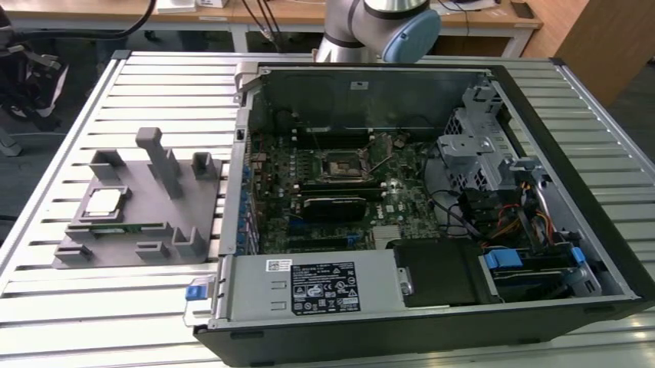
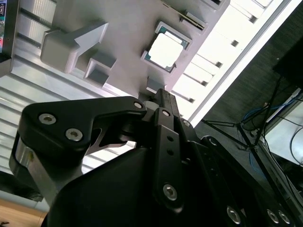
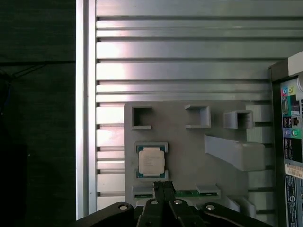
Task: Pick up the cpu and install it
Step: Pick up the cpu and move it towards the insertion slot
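The cpu (image 1: pixel 104 202), a small square chip with a silvery-white top, lies flat in a pocket of the grey holder block (image 1: pixel 133 244) on the exterior view's left. Both wrist views look down on the cpu (image 3: pixel 151 160) (image 2: pixel 164 49) from well above. My gripper (image 3: pixel 163 187) (image 2: pixel 161 94) hangs high over the holder, just beside the cpu, its black fingertips (image 3: pixel 157 188) pressed together and shut on nothing. The black square socket (image 1: pixel 340 165) sits on the green motherboard inside the open computer case (image 1: pixel 573 192).
A long green memory stick (image 1: pixel 118 228) (image 3: pixel 189 193) rests in a slot of the holder next to the cpu. Grey posts (image 1: pixel 156 157) rise from the holder. The slatted metal table (image 1: pixel 61 138) ends at an edge (image 3: pixel 85 94). The arm's base (image 1: pixel 369 27) stands behind the case.
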Available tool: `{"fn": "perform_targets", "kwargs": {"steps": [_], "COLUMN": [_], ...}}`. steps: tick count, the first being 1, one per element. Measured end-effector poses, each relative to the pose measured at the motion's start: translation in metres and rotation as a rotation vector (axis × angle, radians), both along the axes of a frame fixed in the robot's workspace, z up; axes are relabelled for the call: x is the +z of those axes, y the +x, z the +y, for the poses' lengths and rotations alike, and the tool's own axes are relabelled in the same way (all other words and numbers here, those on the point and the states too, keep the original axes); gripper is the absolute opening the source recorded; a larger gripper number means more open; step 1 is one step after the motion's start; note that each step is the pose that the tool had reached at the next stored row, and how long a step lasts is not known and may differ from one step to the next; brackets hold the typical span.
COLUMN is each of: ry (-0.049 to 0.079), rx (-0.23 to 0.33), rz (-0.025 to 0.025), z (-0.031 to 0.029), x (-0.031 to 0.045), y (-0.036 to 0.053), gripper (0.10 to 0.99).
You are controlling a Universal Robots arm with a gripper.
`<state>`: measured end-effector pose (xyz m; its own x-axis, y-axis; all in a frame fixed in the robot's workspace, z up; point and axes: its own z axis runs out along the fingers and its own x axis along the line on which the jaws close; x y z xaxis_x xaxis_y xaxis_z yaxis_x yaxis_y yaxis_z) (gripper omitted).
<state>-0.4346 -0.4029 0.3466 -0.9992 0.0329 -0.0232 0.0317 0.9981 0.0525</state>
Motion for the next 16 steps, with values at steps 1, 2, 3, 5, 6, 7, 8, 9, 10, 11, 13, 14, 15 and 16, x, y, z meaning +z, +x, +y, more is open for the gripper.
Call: {"fn": "perform_targets", "kwargs": {"steps": [1,2,3,5,6,7,8,9,10,11,13,14,15,16], "ry": [0.0,0.0,0.0,0.0,0.0,0.0,0.0,0.0,0.0,0.0,0.0,0.0,0.0,0.0], "rx": [0.0,0.0,0.0,0.0,0.0,0.0,0.0,0.0,0.0,0.0,0.0,0.0,0.0,0.0], "rz": [0.0001,0.0001,0.0,0.0001,0.0001,0.0001,0.0,0.0,0.0,0.0,0.0,-0.0001,-0.0001,-0.0001], "z": [0.0,0.0,0.0,0.0,0.0,0.0,0.0,0.0,0.0,0.0,0.0,0.0,0.0,0.0], "x": [-0.0004,-0.0008,-0.0013,-0.0019,-0.0022,-0.0025,-0.0027,-0.003,-0.0033,-0.0035,-0.0041,-0.0043,-0.0047,-0.005], "y": [0.0,0.0,0.0,0.0,0.0,0.0,0.0,0.0,0.0,0.0,0.0,0.0,0.0,0.0], "gripper": [0.106,0.106,0.106,0.106,0.106,0.106,0.106,0.106,0.106,0.106,0.106,0.106,0.106,0.106]}}
